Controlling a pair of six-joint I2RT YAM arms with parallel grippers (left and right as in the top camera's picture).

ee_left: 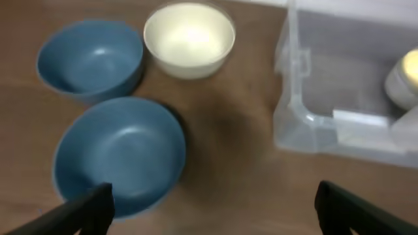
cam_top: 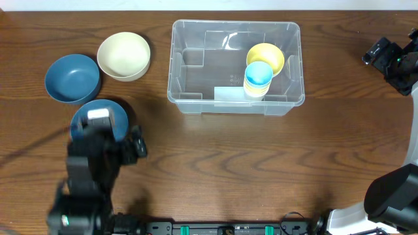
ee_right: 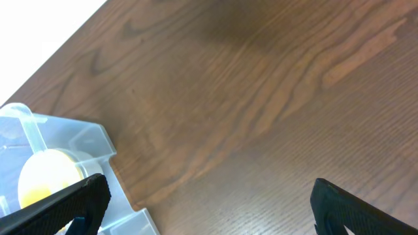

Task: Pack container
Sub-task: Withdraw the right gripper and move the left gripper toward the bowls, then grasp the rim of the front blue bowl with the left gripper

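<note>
**Pack container: partly filled**

Container (cam_top: 209, 72) sits on the far middle of the surface. Inside, at its right end: yellow bowl (cam_top: 268, 55) and blue-topped cup (cam_top: 258, 73) (possibly a stack). Left to pack: cream bowl (cam_top: 124, 56), far blue bowl (cam_top: 72, 78), near blue bowl (ee_left: 121, 153). Left fingers (ee_left: 88, 209) are spread wide and empty over the near blue bowl. Right fingers (ee_right: 72, 202) are also spread and empty, well to the right of the container.
</note>
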